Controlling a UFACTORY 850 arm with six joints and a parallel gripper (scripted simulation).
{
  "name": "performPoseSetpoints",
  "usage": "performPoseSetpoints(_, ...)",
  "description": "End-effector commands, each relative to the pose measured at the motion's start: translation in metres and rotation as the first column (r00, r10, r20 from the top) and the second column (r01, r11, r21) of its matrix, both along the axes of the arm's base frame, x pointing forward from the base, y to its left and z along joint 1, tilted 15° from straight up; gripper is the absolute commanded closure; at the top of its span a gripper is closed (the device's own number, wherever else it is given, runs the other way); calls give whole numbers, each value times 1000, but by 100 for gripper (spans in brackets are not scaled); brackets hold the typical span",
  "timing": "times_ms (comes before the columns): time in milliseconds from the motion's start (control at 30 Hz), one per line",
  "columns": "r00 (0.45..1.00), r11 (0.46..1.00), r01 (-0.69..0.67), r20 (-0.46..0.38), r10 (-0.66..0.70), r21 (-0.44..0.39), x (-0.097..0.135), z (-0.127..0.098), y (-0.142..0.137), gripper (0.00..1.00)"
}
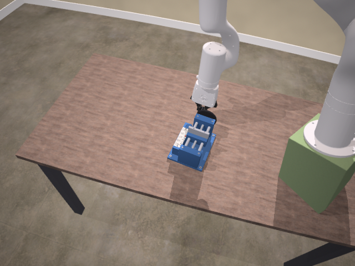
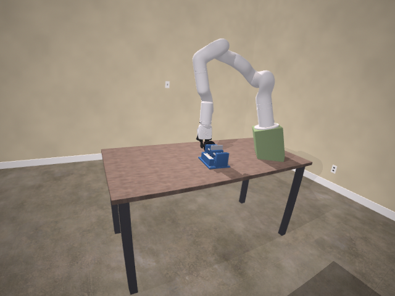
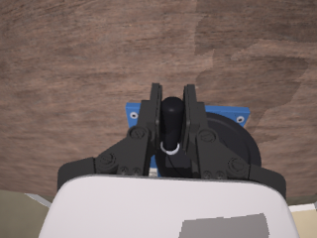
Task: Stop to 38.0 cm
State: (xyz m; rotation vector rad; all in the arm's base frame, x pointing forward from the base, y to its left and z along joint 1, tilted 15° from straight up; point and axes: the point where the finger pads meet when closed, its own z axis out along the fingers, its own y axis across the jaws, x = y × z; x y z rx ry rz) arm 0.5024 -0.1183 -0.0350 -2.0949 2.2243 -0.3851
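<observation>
A blue stop fixture (image 1: 192, 145) stands on the wooden table, with grey rods and a grey stop block (image 1: 198, 132) across them. A white scale strip (image 1: 181, 138) with a small red mark runs along its left side. A black handwheel (image 1: 209, 116) sits at the fixture's far end. My gripper (image 1: 204, 108) comes down from above and is shut on the handwheel's black knob (image 3: 173, 121). In the wrist view the two black fingers clamp the knob, with the black wheel disc (image 3: 228, 142) and a blue plate behind it. The scale's figures are too small to read.
The arm's green base block (image 1: 318, 168) stands at the table's right edge. The fixture (image 2: 214, 156) lies near the middle of the table. A white skirting board runs along the wall behind.
</observation>
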Motion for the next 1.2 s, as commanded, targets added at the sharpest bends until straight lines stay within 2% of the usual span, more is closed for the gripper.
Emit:
performPoseSetpoints(0, 1000, 1000, 0, 0, 0, 0, 0, 0, 0, 94)
performPoseSetpoints(1167, 1000, 1000, 0, 0, 0, 0, 0, -12, -2, 94)
